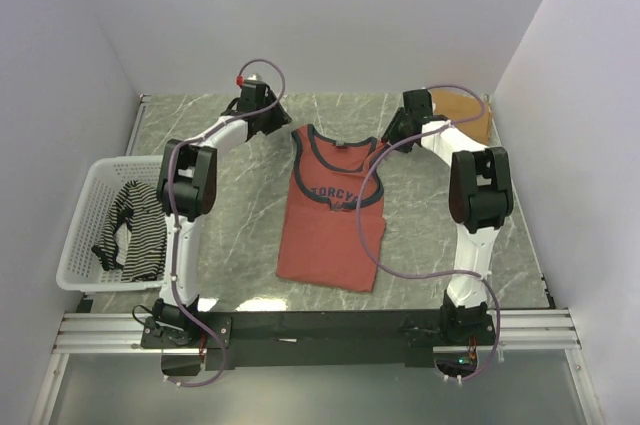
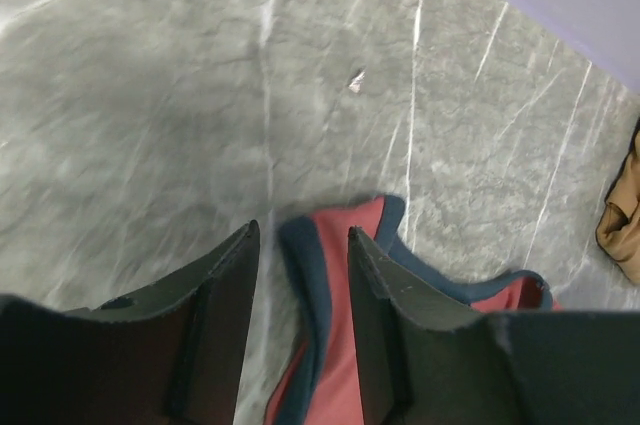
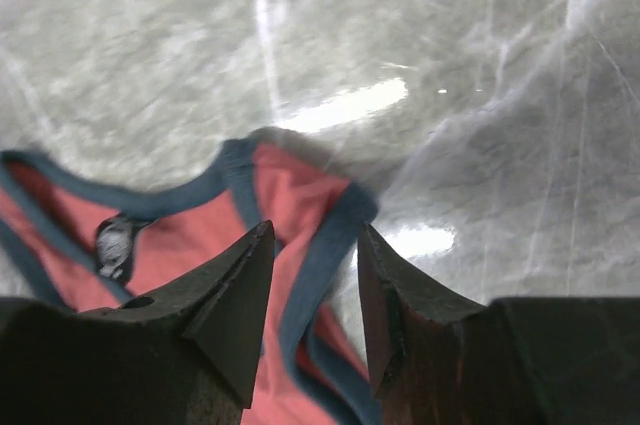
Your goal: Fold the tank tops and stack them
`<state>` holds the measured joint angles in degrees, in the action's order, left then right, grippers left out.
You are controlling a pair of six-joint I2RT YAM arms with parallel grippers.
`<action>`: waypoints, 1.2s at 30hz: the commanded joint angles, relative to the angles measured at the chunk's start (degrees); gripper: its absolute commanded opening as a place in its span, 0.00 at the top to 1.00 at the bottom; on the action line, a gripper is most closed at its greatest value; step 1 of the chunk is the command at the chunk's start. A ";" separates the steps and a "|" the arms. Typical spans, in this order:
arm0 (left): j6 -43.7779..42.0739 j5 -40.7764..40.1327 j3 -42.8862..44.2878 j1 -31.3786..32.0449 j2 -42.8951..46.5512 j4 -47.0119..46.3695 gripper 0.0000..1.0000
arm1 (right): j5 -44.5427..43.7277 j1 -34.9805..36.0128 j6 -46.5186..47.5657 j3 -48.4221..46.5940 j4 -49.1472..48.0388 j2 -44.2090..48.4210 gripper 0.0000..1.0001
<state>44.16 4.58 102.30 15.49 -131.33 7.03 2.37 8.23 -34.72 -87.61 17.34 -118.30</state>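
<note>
Grey marble-look tabletop (image 1: 245, 245), lilac walls (image 1: 330, 15); rust-red tank top (image 1: 325, 235) flat mid-table.

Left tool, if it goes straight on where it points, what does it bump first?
Probably the left tool meets the dark-trimmed strap of the rust-red tank top, lying between its open fingers on the marble table; depth is unclear.

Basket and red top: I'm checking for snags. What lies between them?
In the top view, only the left arm crosses bare table between basket and red top.
</note>
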 commanded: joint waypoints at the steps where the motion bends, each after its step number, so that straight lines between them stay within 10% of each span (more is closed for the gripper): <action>1: -1.88 5.33 5.01 -0.10 -4.19 2.47 0.55 | -1.40 -0.93 -1.67 -3.35 3.93 -1.84 0.55; 8: -5.74 10.52 12.03 -0.10 -9.29 0.89 0.55 | -0.27 -1.20 -1.14 -5.63 4.36 -5.44 0.57; 19: -10.15 19.41 14.86 -0.10 -13.43 -4.73 0.71 | 2.64 -1.20 -0.61 -8.98 2.26 -7.21 0.96; 27: -8.31 19.51 7.22 -0.02 -7.47 -19.57 0.95 | 1.94 -1.11 0.62 -6.88 -6.44 -2.11 1.00; 36: -5.32 18.81 3.17 -0.02 -3.59 -32.33 0.99 | 0.18 -1.11 1.06 -6.60 -10.40 -0.61 1.00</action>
<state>37.43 22.92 105.71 15.40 -140.94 -15.77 4.29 7.35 -34.54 -92.84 10.55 -121.73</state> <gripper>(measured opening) 0.026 0.011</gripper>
